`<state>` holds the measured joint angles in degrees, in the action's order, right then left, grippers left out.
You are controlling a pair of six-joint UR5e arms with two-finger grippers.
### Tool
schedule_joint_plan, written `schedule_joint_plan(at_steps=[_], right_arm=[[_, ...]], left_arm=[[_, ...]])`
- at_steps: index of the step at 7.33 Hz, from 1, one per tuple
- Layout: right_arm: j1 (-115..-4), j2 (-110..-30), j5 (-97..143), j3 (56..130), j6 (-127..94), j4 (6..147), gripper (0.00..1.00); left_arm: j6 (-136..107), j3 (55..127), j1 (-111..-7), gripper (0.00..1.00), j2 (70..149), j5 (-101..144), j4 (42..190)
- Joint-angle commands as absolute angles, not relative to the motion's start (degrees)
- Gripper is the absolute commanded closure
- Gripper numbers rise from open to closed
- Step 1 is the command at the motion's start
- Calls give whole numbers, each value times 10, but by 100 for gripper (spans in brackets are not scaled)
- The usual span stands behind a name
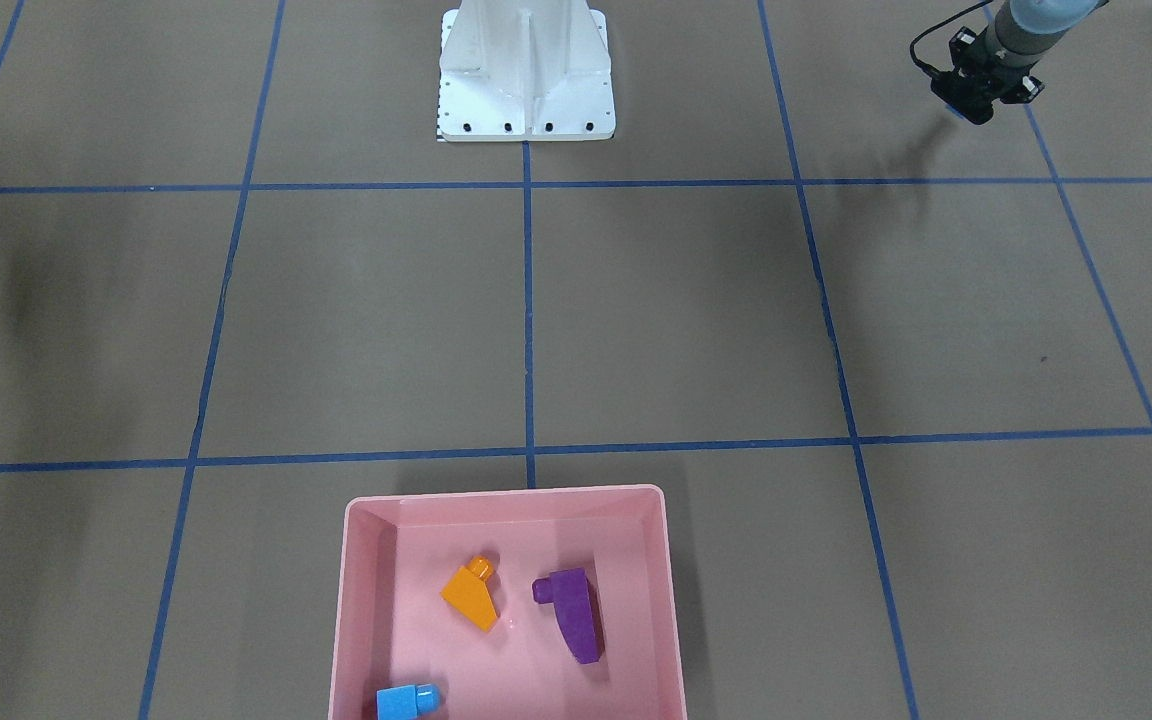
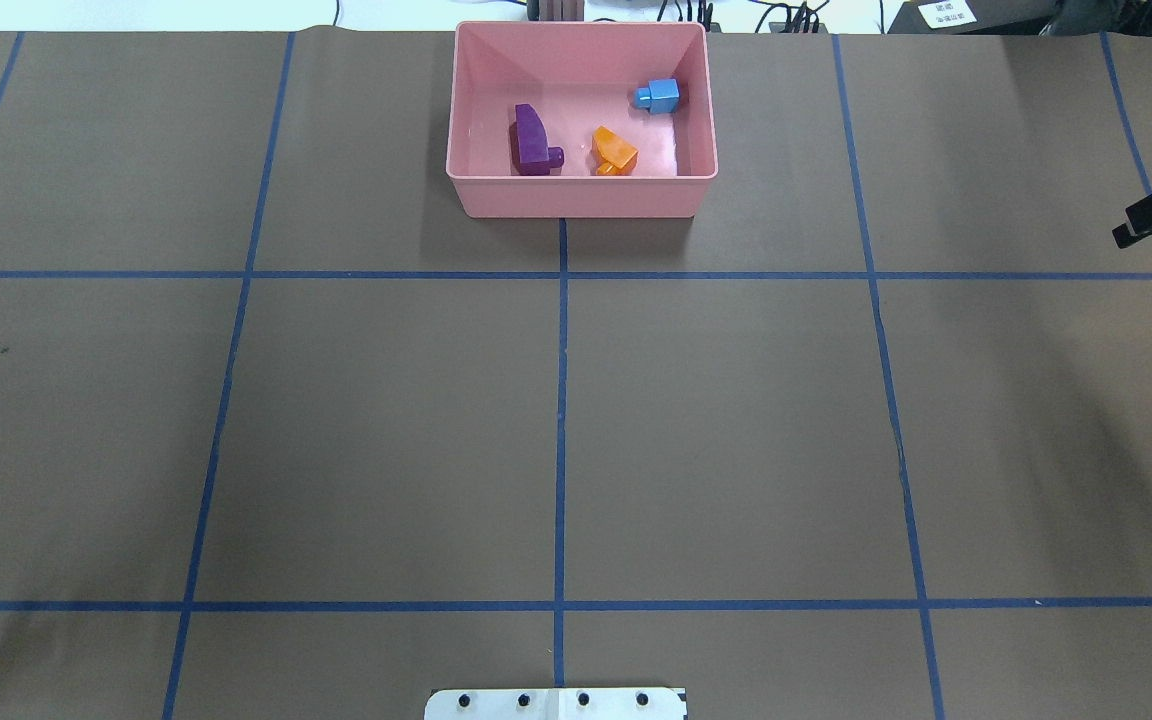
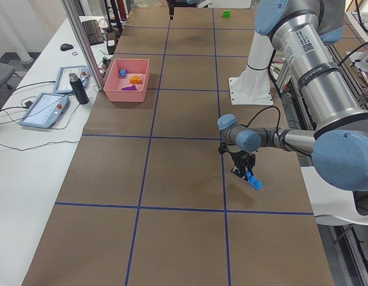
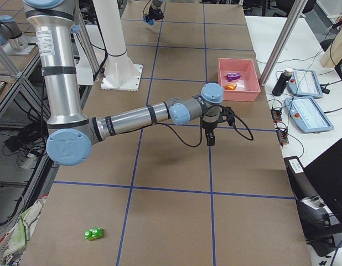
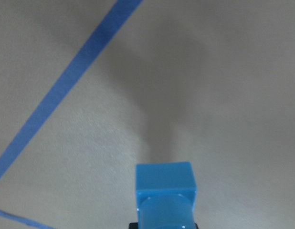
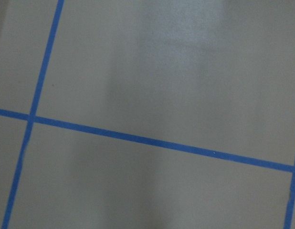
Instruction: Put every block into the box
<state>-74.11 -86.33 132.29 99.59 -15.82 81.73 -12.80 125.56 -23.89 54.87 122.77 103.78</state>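
Well to the robot's left of the pink box (image 2: pixel 576 200), the left gripper (image 3: pixel 248 176) is clamped on the long blue four-stud brick (image 3: pixel 253 183) and holds it off the table. Inside the box, the purple sloped brick (image 2: pixel 531 140) lies towards its left and the orange sloped brick (image 2: pixel 616 150) is just to the right, not touching, while the small blue one-stud brick (image 2: pixel 660 96) sits towards the far right corner. To the right of the box hangs the right gripper (image 2: pixel 1128 233), and I cannot tell how far open it is; well beyond it, the green two-stud brick (image 4: pixel 93 234) lies on the table.
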Motion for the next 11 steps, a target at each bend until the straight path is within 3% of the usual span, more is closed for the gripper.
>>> schedule_joint_plan(at_steps=[1, 4, 9, 11], right_arm=[[-757, -924, 1315, 991, -84, 817, 0], [-780, -1012, 1290, 991, 0, 817, 0], [-801, -1134, 1246, 973, 147, 815, 0], [-804, -1167, 1247, 948, 192, 809, 0]], left_arm=[[-178, 1303, -243, 100, 554, 1266, 1035], [-180, 1323, -357, 100, 615, 1332, 987], [-185, 1320, -512, 100, 1019, 1380, 585], [-264, 1309, -513, 100, 1095, 1383, 565]])
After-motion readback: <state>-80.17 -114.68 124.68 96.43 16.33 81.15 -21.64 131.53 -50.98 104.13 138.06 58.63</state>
